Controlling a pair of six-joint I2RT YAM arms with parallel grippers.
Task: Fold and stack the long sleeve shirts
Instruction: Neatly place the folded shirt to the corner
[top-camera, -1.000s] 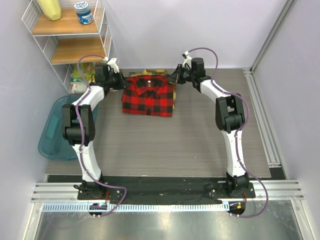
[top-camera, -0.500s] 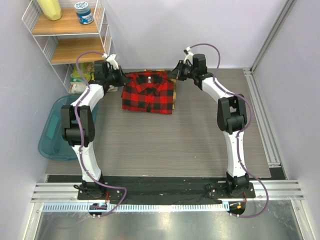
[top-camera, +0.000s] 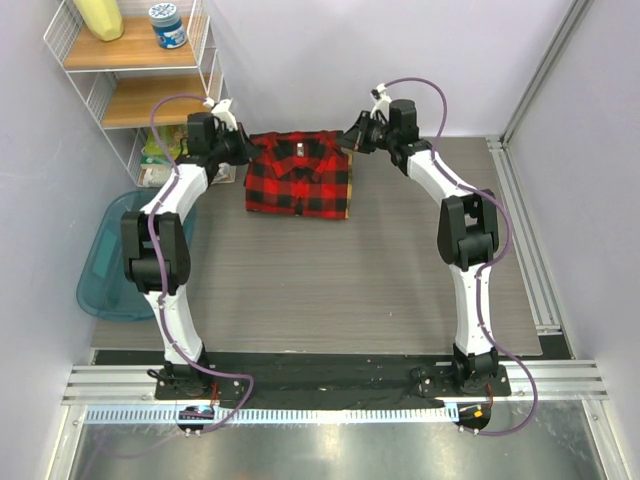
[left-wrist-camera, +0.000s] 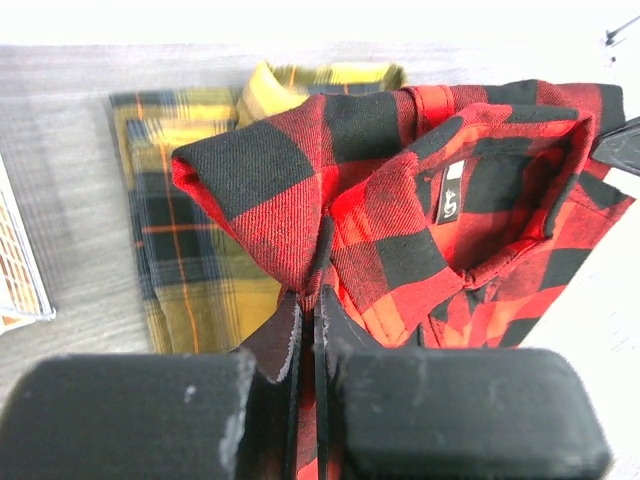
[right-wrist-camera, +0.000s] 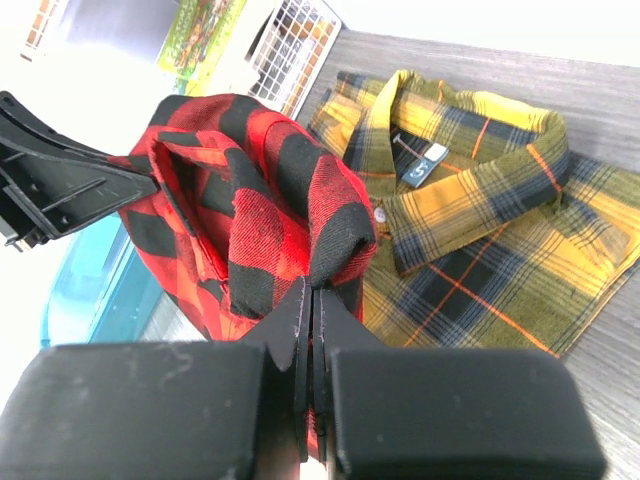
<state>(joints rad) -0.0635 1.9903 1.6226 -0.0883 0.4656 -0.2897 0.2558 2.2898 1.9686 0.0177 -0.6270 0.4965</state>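
The folded red-and-black check shirt hangs between my two grippers at the far middle of the table, held over the folded yellow-and-black check shirt, which lies flat beneath it. My left gripper is shut on the red shirt's left shoulder edge. My right gripper is shut on its right shoulder edge. In the top view only a thin strip of the yellow shirt shows at the red shirt's right side. The yellow shirt lies under and left of the red one in the left wrist view.
A wire shelf unit with wooden boards stands at the far left, holding a yellow bottle and a jar. A blue plastic tub sits on the left side of the table. An aluminium rail runs along the table's right side.
Both grippers have lifted the red shirt higher over the yellow shirt. Both stay shut on it.
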